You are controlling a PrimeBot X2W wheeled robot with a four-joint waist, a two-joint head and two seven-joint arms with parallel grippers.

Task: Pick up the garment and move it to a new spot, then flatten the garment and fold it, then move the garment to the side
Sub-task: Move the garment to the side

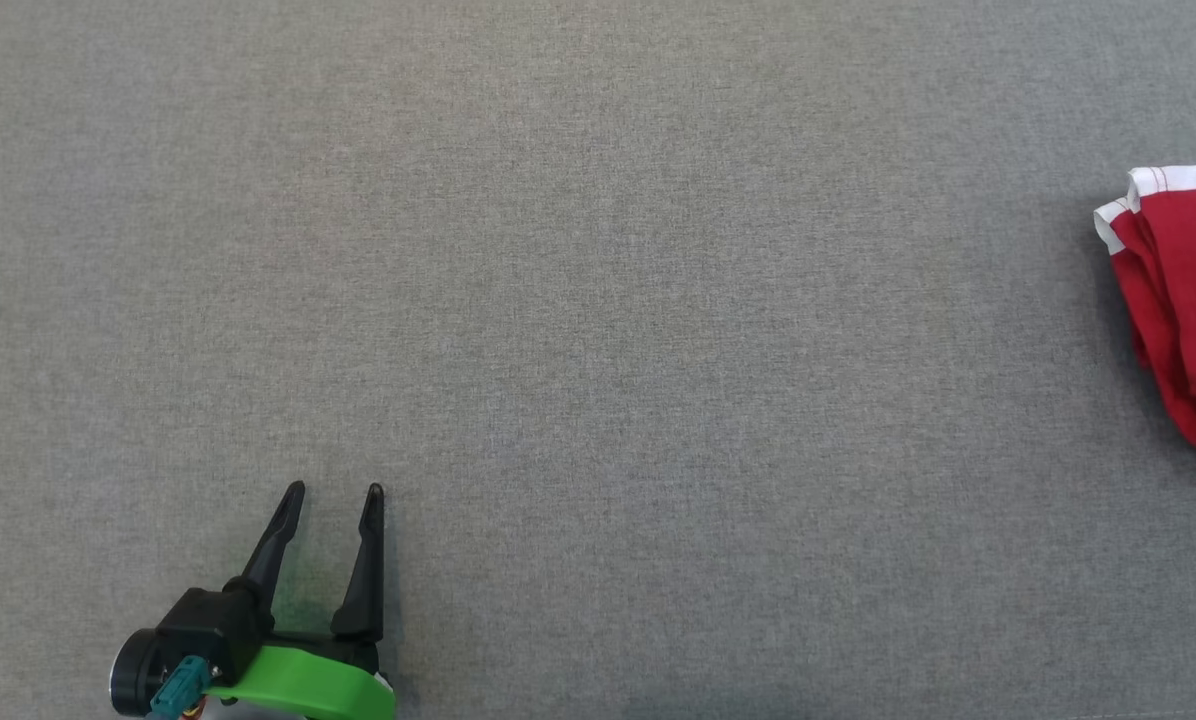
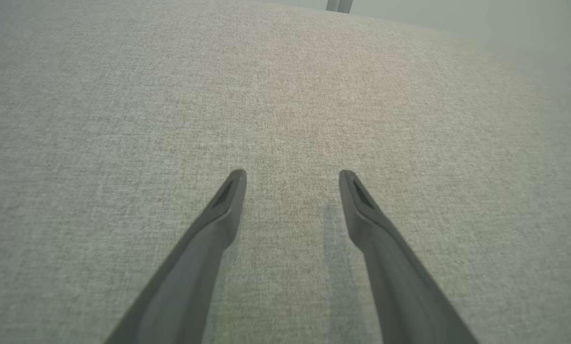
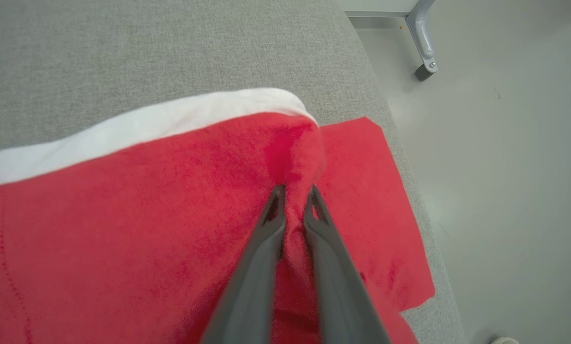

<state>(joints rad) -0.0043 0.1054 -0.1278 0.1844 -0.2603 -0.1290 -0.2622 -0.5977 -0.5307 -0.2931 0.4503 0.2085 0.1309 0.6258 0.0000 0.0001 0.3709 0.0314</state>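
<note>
The garment (image 1: 1183,300) is red with a white band and lies folded in layers at the far right of the grey surface, cut off by the head view's edge. In the right wrist view the garment (image 3: 123,215) lies close to the surface's rounded edge. My right gripper (image 3: 295,190) is shut on a raised pinch of its red cloth, and the fingers (image 3: 261,248) stand almost together. My left gripper (image 1: 335,490) rests at the lower left, far from the garment. In its own wrist view the left gripper (image 2: 292,174) is open with nothing between the fingers.
The grey fabric-covered surface (image 1: 598,300) stretches wide between the two grippers. Just beyond the garment the surface's edge (image 3: 409,157) drops to a pale floor (image 3: 505,167). A metal furniture leg (image 3: 424,43) stands on that floor.
</note>
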